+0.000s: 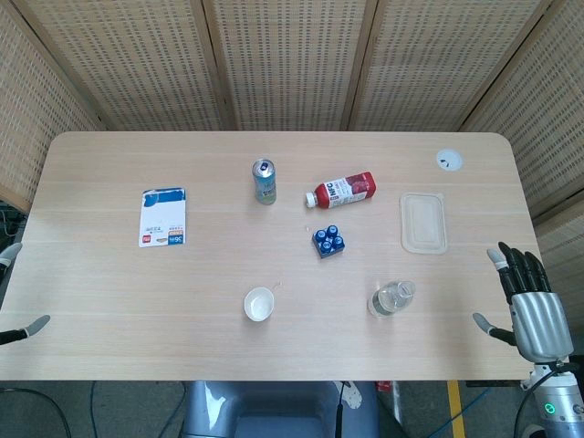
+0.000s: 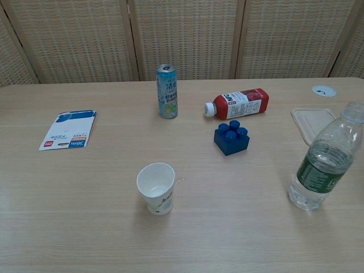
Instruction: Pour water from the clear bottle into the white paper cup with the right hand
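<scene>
The clear bottle [image 1: 391, 298] stands upright near the table's front right; in the chest view the clear bottle [image 2: 326, 159] has no cap, a green label and water low inside. The white paper cup [image 1: 259, 304] stands upright left of it, seen in the chest view as the paper cup [image 2: 156, 188] with no water at its bottom. My right hand [image 1: 529, 297] is off the table's right edge, fingers spread, holding nothing, well right of the bottle. Only fingertips of my left hand [image 1: 23, 330] show at the left edge of the head view.
A drink can [image 1: 265, 181], a lying red bottle [image 1: 343, 191], a blue block [image 1: 328, 241] and a clear lidded box [image 1: 424, 222] sit behind the cup and bottle. A white and blue packet [image 1: 162, 217] lies at left. A round grommet [image 1: 448, 161] marks the far right.
</scene>
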`<action>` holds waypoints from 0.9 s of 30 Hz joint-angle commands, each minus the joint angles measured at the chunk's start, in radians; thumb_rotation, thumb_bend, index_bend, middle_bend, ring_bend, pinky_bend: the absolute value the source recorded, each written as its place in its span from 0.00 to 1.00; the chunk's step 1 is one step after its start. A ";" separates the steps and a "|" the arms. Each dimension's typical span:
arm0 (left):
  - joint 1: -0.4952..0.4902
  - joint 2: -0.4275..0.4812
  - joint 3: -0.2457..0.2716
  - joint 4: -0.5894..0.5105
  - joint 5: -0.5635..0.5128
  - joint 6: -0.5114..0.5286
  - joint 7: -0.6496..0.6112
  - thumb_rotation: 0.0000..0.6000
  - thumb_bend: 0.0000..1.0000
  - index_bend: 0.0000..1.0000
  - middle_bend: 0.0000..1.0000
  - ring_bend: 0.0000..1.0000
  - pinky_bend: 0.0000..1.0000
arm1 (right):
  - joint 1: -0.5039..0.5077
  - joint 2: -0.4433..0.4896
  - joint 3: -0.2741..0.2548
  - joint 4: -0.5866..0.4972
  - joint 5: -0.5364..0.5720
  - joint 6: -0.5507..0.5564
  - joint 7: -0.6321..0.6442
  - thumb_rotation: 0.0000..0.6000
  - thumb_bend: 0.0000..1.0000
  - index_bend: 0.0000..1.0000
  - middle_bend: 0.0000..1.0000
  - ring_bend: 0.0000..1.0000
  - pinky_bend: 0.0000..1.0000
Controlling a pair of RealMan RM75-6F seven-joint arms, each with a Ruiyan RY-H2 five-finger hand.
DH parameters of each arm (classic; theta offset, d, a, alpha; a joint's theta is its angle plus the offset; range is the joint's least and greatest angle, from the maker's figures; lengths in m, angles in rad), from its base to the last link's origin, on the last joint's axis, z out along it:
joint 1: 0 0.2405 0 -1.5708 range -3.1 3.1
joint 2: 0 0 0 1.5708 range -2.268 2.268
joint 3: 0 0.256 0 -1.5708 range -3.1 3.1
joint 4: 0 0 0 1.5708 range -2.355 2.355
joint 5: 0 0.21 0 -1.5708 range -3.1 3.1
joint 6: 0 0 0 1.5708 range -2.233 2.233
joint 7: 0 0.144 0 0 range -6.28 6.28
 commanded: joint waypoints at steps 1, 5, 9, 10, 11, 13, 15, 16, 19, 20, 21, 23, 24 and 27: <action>0.000 0.000 0.000 0.000 -0.001 0.000 0.000 1.00 0.12 0.00 0.00 0.00 0.00 | 0.000 0.000 0.000 0.001 -0.001 0.000 0.000 1.00 0.00 0.00 0.00 0.00 0.00; 0.000 -0.001 -0.001 0.000 -0.002 -0.001 0.001 1.00 0.13 0.00 0.00 0.00 0.00 | 0.002 -0.002 -0.002 0.003 -0.002 -0.005 -0.002 1.00 0.00 0.00 0.00 0.00 0.00; -0.003 -0.004 -0.001 -0.003 0.000 -0.004 0.016 1.00 0.13 0.00 0.00 0.00 0.00 | 0.023 0.009 -0.008 0.016 0.005 -0.055 0.075 1.00 0.00 0.00 0.00 0.00 0.00; -0.003 -0.005 -0.001 -0.004 -0.001 -0.004 0.019 1.00 0.12 0.00 0.00 0.00 0.00 | 0.030 0.013 -0.008 0.023 0.007 -0.068 0.101 1.00 0.00 0.00 0.00 0.00 0.00; -0.004 -0.006 -0.001 -0.005 -0.002 -0.006 0.022 1.00 0.12 0.00 0.00 0.00 0.00 | 0.039 0.017 -0.008 0.032 0.009 -0.087 0.135 1.00 0.00 0.00 0.00 0.00 0.00; -0.006 -0.006 -0.003 -0.007 -0.006 -0.009 0.025 1.00 0.12 0.00 0.00 0.00 0.00 | 0.061 0.020 -0.013 0.059 0.011 -0.132 0.221 1.00 0.00 0.00 0.00 0.00 0.00; -0.008 -0.006 -0.006 -0.011 -0.013 -0.011 0.028 1.00 0.12 0.00 0.00 0.00 0.00 | 0.096 0.016 -0.028 0.116 0.006 -0.208 0.320 1.00 0.00 0.00 0.00 0.00 0.00; -0.008 -0.006 -0.008 -0.013 -0.016 -0.011 0.030 1.00 0.12 0.00 0.00 0.00 0.00 | 0.110 0.010 -0.033 0.143 -0.001 -0.230 0.354 1.00 0.00 0.00 0.00 0.00 0.00; -0.008 -0.006 -0.011 -0.017 -0.023 -0.011 0.034 1.00 0.12 0.00 0.00 0.00 0.00 | 0.143 -0.010 -0.052 0.208 -0.029 -0.281 0.448 1.00 0.00 0.00 0.00 0.00 0.00; -0.008 -0.006 -0.011 -0.017 -0.025 -0.012 0.035 1.00 0.12 0.00 0.00 0.00 0.00 | 0.156 -0.018 -0.061 0.234 -0.043 -0.298 0.484 1.00 0.00 0.00 0.00 0.00 0.00; -0.009 -0.007 -0.012 -0.018 -0.027 -0.013 0.037 1.00 0.12 0.00 0.00 0.00 0.00 | 0.165 -0.023 -0.067 0.253 -0.054 -0.308 0.508 1.00 0.00 0.00 0.00 0.00 0.00; -0.010 -0.007 -0.014 -0.019 -0.033 -0.015 0.040 1.00 0.12 0.00 0.00 0.00 0.00 | 0.183 -0.035 -0.080 0.290 -0.076 -0.327 0.554 1.00 0.00 0.00 0.00 0.00 0.00; -0.011 -0.008 -0.015 -0.020 -0.038 -0.018 0.042 1.00 0.12 0.00 0.00 0.00 0.00 | 0.201 -0.047 -0.092 0.327 -0.098 -0.342 0.599 1.00 0.00 0.00 0.00 0.00 0.00; -0.015 -0.009 -0.020 -0.021 -0.048 -0.026 0.049 1.00 0.13 0.00 0.00 0.00 0.00 | 0.261 -0.080 -0.126 0.413 -0.172 -0.378 0.691 1.00 0.00 0.00 0.00 0.00 0.00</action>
